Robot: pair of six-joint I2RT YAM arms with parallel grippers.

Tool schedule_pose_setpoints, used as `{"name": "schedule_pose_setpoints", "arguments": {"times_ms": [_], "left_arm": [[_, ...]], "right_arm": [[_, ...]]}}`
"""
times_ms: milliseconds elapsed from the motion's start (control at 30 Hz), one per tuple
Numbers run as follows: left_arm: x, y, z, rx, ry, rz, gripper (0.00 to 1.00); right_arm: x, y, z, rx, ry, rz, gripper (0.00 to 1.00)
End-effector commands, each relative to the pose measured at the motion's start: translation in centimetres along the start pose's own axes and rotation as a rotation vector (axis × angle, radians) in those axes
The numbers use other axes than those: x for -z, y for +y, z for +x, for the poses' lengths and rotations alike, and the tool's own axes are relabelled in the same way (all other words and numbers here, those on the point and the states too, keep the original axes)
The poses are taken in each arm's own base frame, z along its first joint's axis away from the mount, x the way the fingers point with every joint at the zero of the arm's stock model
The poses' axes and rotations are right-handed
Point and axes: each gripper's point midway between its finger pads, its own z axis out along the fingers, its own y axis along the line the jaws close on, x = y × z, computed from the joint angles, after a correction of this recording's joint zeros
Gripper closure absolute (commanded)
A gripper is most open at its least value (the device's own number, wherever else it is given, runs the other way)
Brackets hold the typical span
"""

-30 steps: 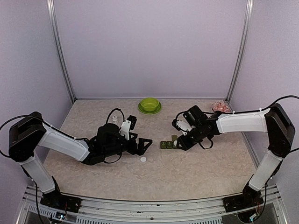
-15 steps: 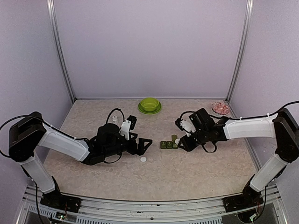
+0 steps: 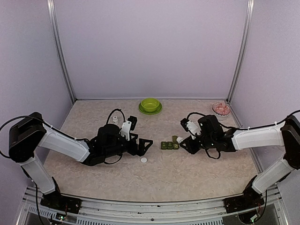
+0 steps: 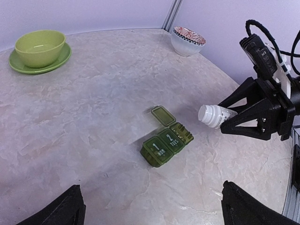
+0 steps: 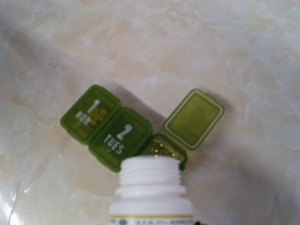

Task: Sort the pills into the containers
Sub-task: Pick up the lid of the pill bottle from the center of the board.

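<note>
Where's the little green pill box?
Top view: the pill box lies mid-table, right of the white cap, its open end under the white bottle tilted in the right pincer.

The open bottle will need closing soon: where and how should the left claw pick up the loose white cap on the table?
Take the white cap by its round rim, straight down from above. It lies flat and alone on the table, a low disc, so a sideways approach would likely just push it. The open left claw is nearest.

Right gripper (image 3: 184, 141) beside pill box (image 3: 168, 146)
</note>
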Motion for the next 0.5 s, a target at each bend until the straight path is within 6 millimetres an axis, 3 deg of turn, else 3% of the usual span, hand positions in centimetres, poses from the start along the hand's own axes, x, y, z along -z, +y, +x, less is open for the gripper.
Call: {"name": "schedule_pose_setpoints", "arguments": {"times_ms": [0,467], "left_arm": [[0.0,0.2,-0.4,0.004,-0.018,0.002,0.01],[-0.1,0.2,-0.2,0.002,-0.013,0.001,0.01]], "right_arm": [[1.4,-0.1,-2.8,0.036,-0.178,0.012,0.66],[6.9,1.3,-4.3,0.169,-0.543,0.021,0.66]]}}
